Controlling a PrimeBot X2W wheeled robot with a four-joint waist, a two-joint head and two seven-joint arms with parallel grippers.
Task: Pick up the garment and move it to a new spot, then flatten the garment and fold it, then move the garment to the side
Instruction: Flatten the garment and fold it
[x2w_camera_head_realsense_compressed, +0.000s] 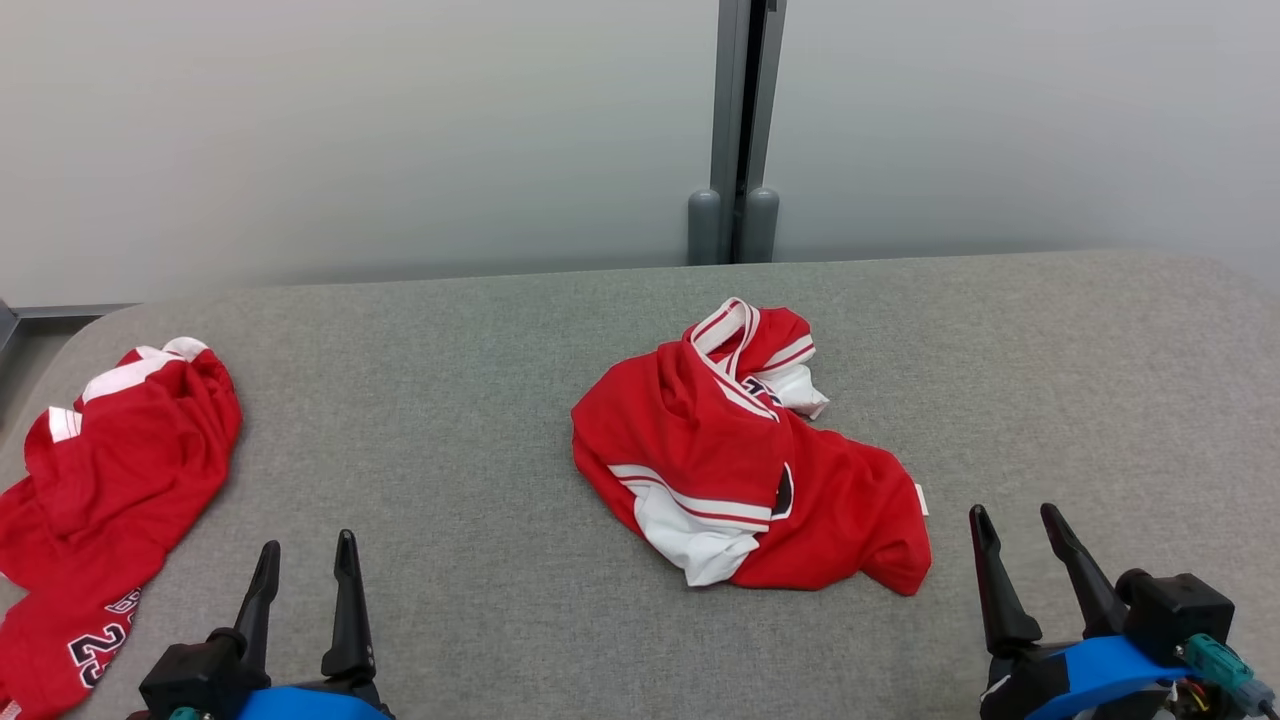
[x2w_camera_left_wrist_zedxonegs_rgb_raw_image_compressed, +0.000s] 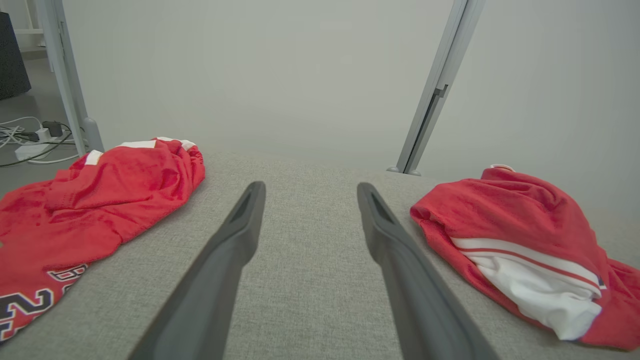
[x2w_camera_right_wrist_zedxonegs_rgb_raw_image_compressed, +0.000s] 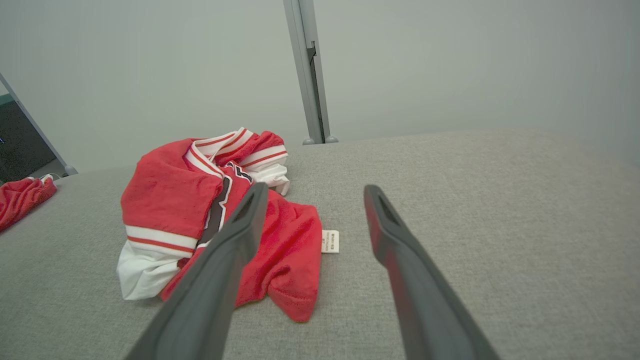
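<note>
My left gripper (x2w_camera_head_realsense_compressed: 308, 540) and right gripper (x2w_camera_head_realsense_compressed: 1013, 509) are wide open and empty over the gray cloth table (x2w_camera_head_realsense_compressed: 450, 450), pale wall (x2w_camera_head_realsense_compressed: 400, 130) behind.

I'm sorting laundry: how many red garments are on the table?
2. One red jersey lies crumpled in the middle of the table; the other jersey lies at its left edge, partly out of frame.

even, soft, bright light; faint shadows; no glare; sharp focus; wrist views bowed at edges.
</note>
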